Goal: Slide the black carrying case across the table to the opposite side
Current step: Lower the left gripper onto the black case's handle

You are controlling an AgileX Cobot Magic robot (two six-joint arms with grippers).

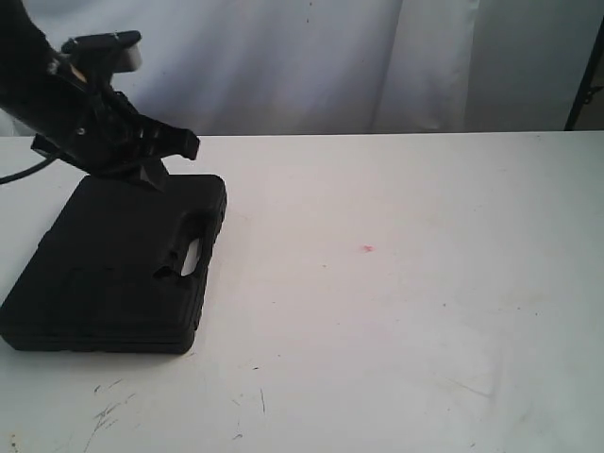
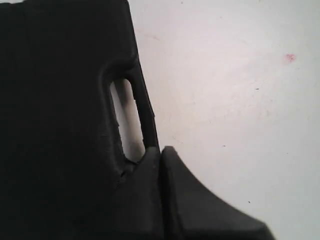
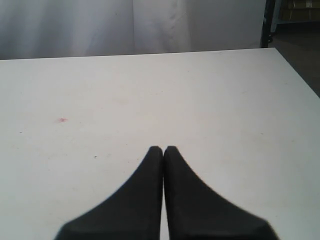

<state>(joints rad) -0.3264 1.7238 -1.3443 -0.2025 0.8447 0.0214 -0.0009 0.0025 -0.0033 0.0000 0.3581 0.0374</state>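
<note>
While the case is laid flat at the left of the counter, the left tool is held clenched at its far edge, by the handle. The right tool is seen clenched too, over the counter.

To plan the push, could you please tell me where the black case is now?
Exterior view: the case lies left on the table, with the left end effector at its far edge.

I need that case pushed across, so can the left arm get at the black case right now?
Probably yes: the left tool, shut, sits right by the handle of the case, with nothing between them.
</note>
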